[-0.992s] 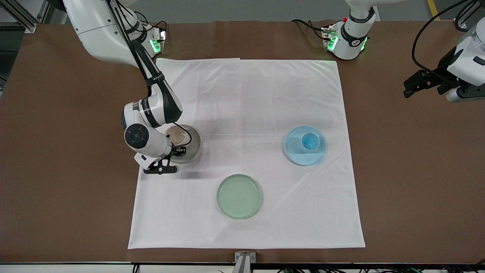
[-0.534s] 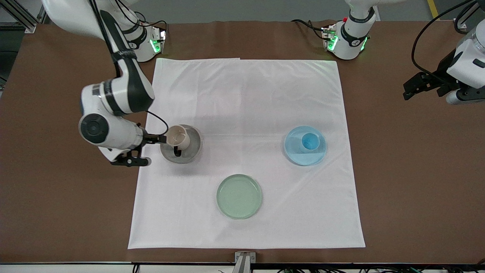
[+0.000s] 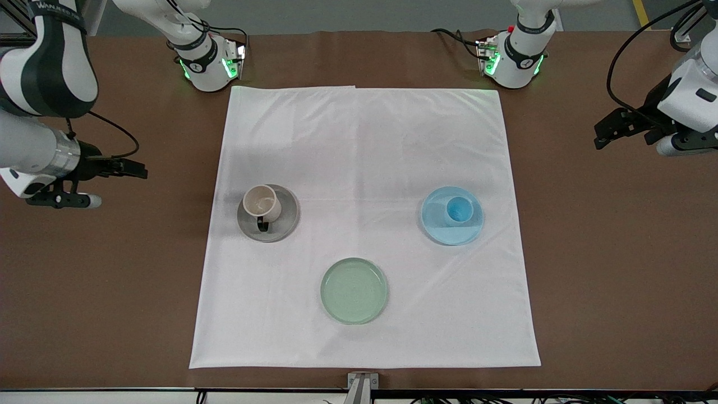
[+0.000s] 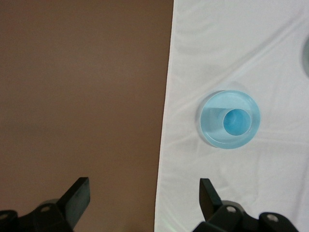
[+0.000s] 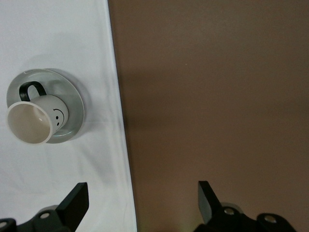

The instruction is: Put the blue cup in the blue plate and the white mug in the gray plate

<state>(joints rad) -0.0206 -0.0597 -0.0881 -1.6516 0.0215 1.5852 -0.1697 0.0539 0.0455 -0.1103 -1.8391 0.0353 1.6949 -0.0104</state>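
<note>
The white mug point(image 3: 262, 203) stands upright in the gray plate point(image 3: 283, 224) on the white cloth, its dark handle toward the front camera; both also show in the right wrist view, mug point(image 5: 37, 118) and plate point(image 5: 72, 104). The blue cup point(image 3: 458, 210) stands in the blue plate point(image 3: 443, 230); the left wrist view shows the cup point(image 4: 236, 122) in the plate point(image 4: 212, 133). My right gripper point(image 3: 132, 168) is open and empty over the bare table at the right arm's end. My left gripper point(image 3: 608, 132) is open and empty over the bare table at the left arm's end.
A pale green plate point(image 3: 354, 290) lies empty on the white cloth point(image 3: 364, 140), nearer the front camera than the other two plates. Brown table surface point(image 3: 617, 252) surrounds the cloth. The arm bases stand along the table's edge farthest from the front camera.
My right gripper has let go of the white mug, left it in the gray plate, and drawn away off the cloth toward the right arm's end. The left arm has barely moved.
</note>
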